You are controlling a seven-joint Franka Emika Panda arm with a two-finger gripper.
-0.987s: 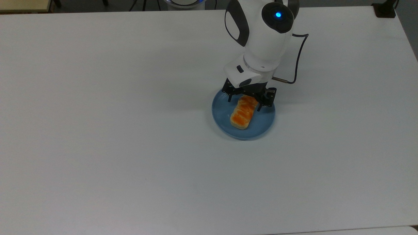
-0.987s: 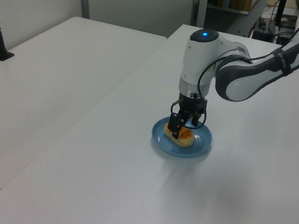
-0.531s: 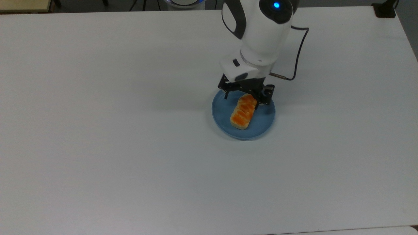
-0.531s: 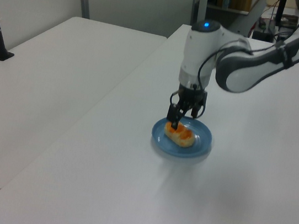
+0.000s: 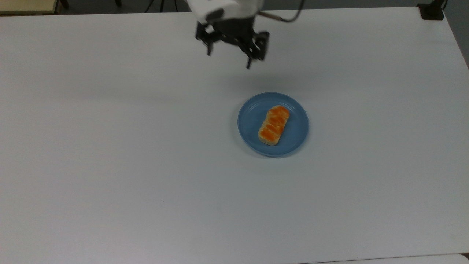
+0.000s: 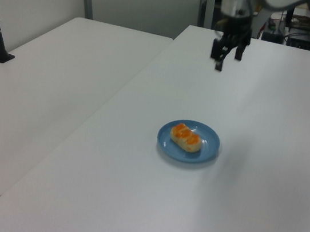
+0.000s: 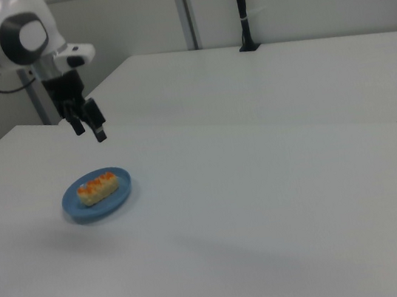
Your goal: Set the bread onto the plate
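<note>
White table (image 5: 110,165) runs across the whole top view, matte and plain; we note a second white table (image 6: 50,78) butted alongside it at the left view's left. Black post (image 7: 241,8) stands clamped at the far edge of that second table in the right view.

Blue plate (image 5: 273,124) sits on the main table, right of centre in the top view. Bread (image 5: 273,125) lies flat inside the plate, orange top up, long axis slanting from the top view's upper right to lower left, its ends short of the rim.

Gripper (image 5: 229,60) hangs in the air well apart from the plate, toward the top view's upper edge. Its jaws stand parted and hold nothing. We see it raised above the tabletop in the right view (image 7: 88,131); its shadow seems to fall faintly near the plate.
</note>
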